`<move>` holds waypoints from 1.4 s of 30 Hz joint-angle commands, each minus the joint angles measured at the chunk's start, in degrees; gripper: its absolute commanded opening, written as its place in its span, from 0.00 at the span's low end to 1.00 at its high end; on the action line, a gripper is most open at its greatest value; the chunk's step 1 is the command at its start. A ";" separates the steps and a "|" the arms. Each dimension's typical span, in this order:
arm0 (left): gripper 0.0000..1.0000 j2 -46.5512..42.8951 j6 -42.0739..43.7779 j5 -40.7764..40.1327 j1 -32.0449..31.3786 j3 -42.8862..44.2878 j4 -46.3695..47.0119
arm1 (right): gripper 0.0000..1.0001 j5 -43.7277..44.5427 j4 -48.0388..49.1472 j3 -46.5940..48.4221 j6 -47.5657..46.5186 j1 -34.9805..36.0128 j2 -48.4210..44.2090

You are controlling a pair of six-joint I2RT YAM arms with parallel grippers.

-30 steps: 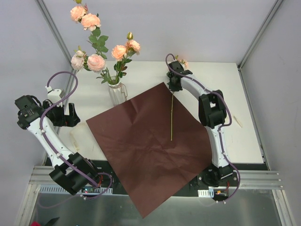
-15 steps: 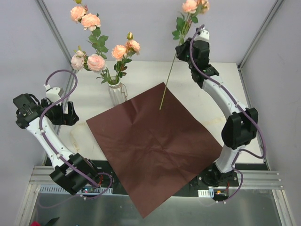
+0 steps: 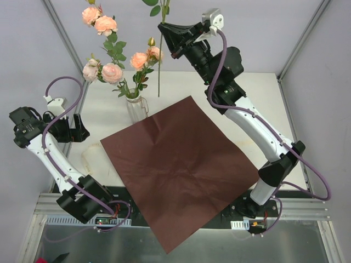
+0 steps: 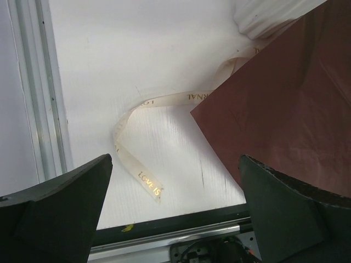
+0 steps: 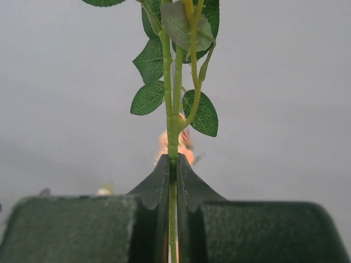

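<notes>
Since the stem [image 3: 159,68] lay flat on the paper [image 3: 175,159] a second ago, the right jaws have lifted it and swung it toward the vase [image 3: 136,107]. Half a second ago its lower end hung well right of the vase, over the paper's far corner. Now that end shows just right of the vase and clear of the paper. The stem hangs near upright, with its leaves [image 3: 156,8] at the upper edge of the top view and its bloom out of sight there. The right wrist view shows the right jaws clenched on the stem, pinching it just below the leaves.

Left of the vase, the left jaws are released, spread wide and grasping nothing; they have barely shifted. Below them a cream ribbon [image 4: 164,100] curls on the desk [image 4: 109,44] beside a corner of the paper. The vase holds pink roses [image 3: 112,71].

Judged from this, picking up is done and carrying is in hand. The thin stem is borne wholly by one pinch, so it could swing or twist close to the roses.
</notes>
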 commanded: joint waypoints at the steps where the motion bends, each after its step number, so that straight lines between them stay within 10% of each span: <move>1: 0.99 -1.20 -0.74 3.09 0.70 1.73 -1.32 | 0.01 -3.37 8.00 8.01 -6.40 3.24 0.98; 42: 0.99 -3.05 0.05 3.35 0.61 1.38 -2.29 | 0.01 -2.06 16.96 6.62 1.60 6.85 16.81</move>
